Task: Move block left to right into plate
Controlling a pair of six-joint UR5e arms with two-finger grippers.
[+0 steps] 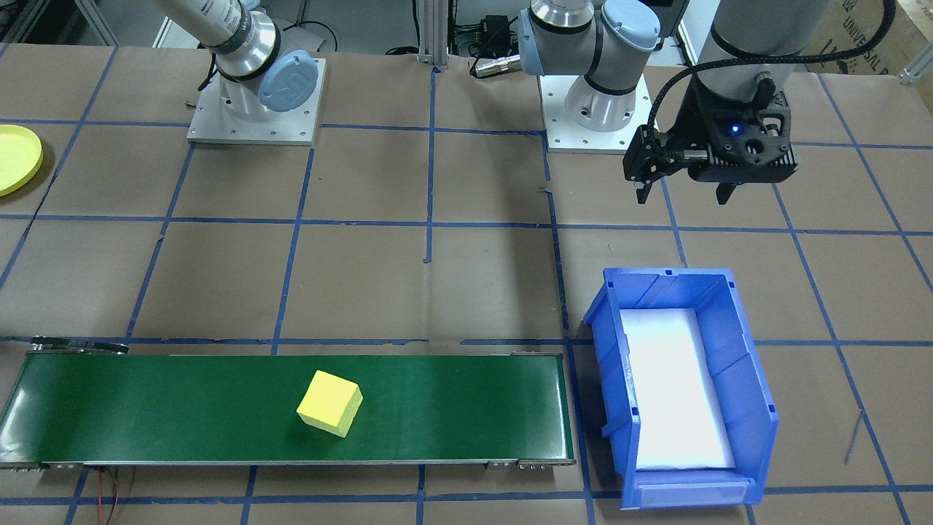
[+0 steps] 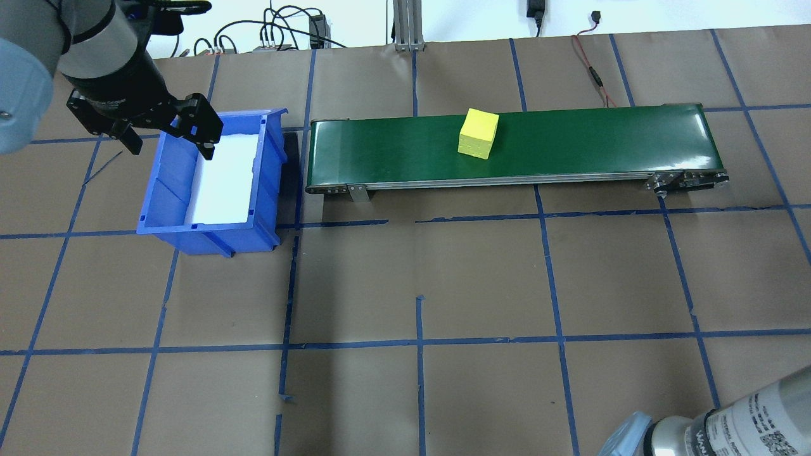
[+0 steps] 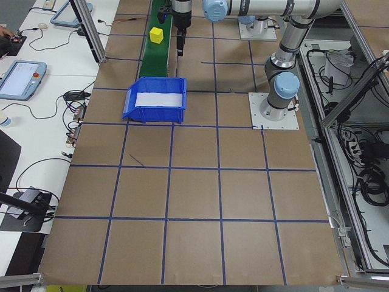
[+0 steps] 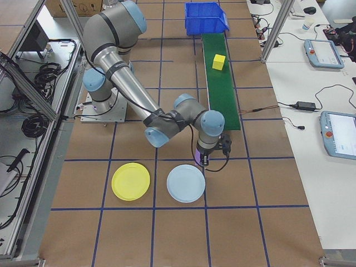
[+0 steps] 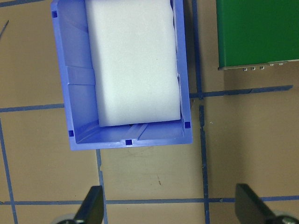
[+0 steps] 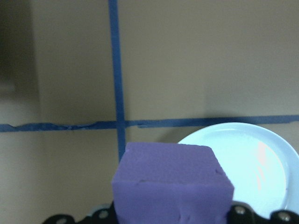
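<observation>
Purple foam shows at the bottom of the right wrist view: a purple block (image 6: 172,179) is pinched in the right gripper (image 4: 203,158), just above the edge of a pale blue plate (image 4: 186,183). The yellow plate (image 4: 130,181) lies beside the pale one, not touching it. A yellow block (image 2: 478,133) sits on the green belt (image 2: 570,136), with 1 blue bin (image 2: 209,183) at the belt's end. The left gripper (image 2: 166,136) hangs over the bin's edge, fingers (image 5: 91,207) spread wide and holding nothing.

Even overhead light, soft shadows, sharp
</observation>
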